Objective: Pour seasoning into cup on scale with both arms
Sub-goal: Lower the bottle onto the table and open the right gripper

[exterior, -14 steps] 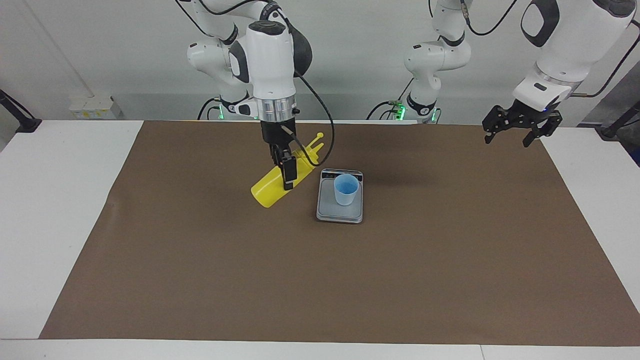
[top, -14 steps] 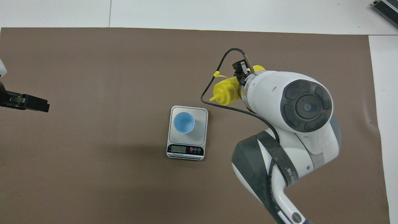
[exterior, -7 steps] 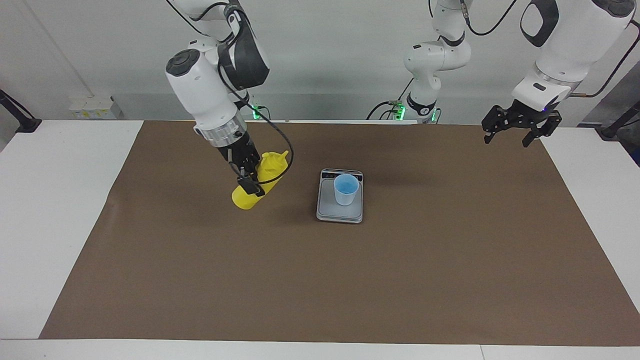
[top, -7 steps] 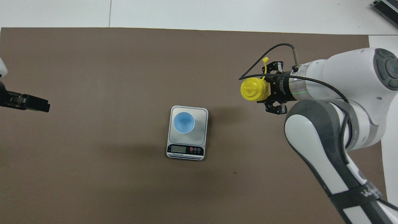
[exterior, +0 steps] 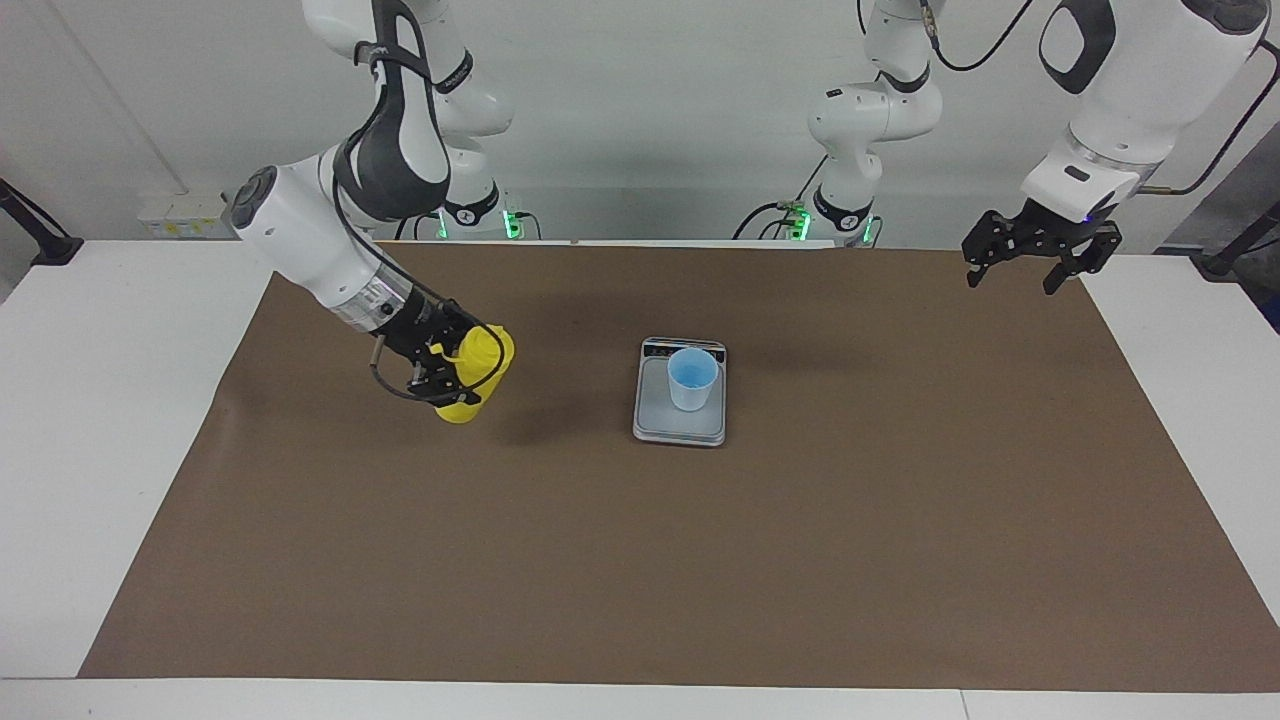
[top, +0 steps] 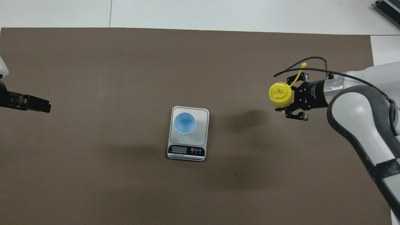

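The light blue cup (exterior: 692, 378) (top: 185, 122) stands on the silver-grey scale (exterior: 680, 430) (top: 202, 126) in the middle of the brown mat. My right gripper (exterior: 452, 378) (top: 290, 97) is shut on the yellow seasoning bottle (exterior: 480, 362) (top: 280, 92). It holds the bottle low over the mat, well to the right arm's end of the scale. The bottle's nozzle points up and its tethered cap hangs loose. I cannot tell whether its base touches the mat. My left gripper (exterior: 1030, 262) (top: 29, 104) is open and empty, raised over the mat's edge at the left arm's end, waiting.
A brown mat (exterior: 640, 560) (top: 125, 62) covers most of the white table (exterior: 120, 400). The scale's dark display strip (top: 186, 150) faces the robots. A black cable (top: 300, 62) loops off the right wrist.
My right arm has swung the bottle away from the scale toward its own end of the table and turned it from steeply tilted to nozzle-up. The left arm has not moved.
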